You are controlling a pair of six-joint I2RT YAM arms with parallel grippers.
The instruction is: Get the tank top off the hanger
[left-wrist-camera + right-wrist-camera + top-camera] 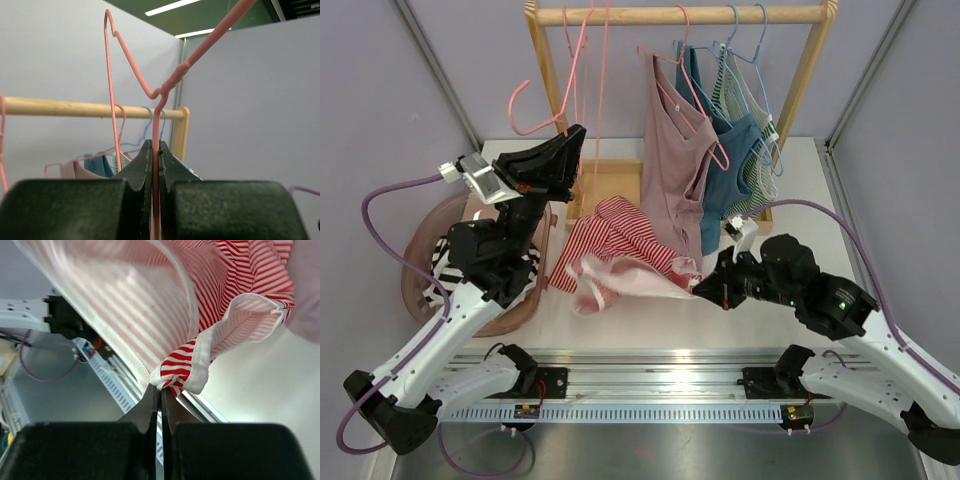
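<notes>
The red-and-white striped tank top [618,245] lies bunched on the table in front of the rack. My right gripper [703,287] is shut on its white-trimmed hem [182,375], with the cloth spreading up and away from the fingertips in the right wrist view [160,389]. My left gripper [578,132] is raised above the top and shut on the wire of a pink hanger [568,90]. That wire passes between the closed jaws [156,145] and bends up to the right [172,82]. The hanger's long wires reach down to the top's upper edge. I cannot tell if it is still threaded through.
A wooden rack [680,15] holds hangers with a mauve top [670,170], a blue top [725,175] and a green-striped top [757,160]. A pink tub [418,262] holding a striped garment sits at the left. The rack's wooden base [615,180] lies behind the striped top.
</notes>
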